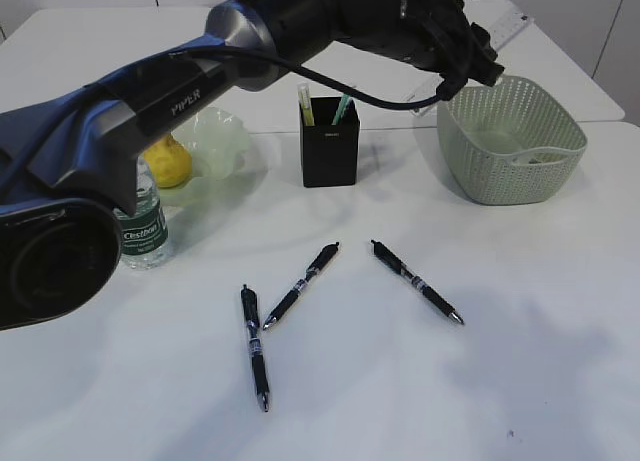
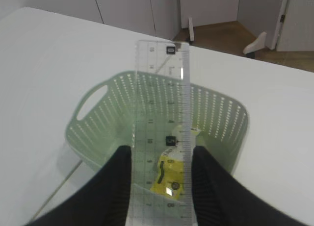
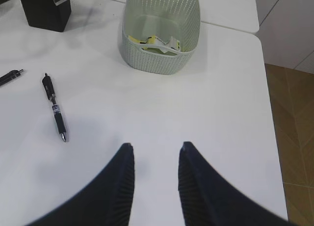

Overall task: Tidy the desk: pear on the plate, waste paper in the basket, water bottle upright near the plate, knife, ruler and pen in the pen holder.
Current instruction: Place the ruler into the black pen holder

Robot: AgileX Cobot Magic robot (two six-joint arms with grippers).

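Clear plastic ruler [image 2: 162,133] with black markings sits clamped in left fingers [image 2: 115,187]; right fingers [image 3: 122,182] apart, empty.

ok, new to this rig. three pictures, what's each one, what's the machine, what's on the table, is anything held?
It is a two-armed robot at a white desk, each arm ending in a two-fingered gripper.

The exterior view looks down at the desk from the front; the big dark arm crossing it is the left one. The other two views come from cameras on the wrists, looking out between each gripper's dark fingers.

On the desk: three black pens, a black pen holder with a few things already in it, a green basket with the waste paper inside, a yellow pear on the pale green plate, and an upright water bottle beside it.

The left gripper holds a clear ruler above the basket. The right gripper is open, holding nothing.
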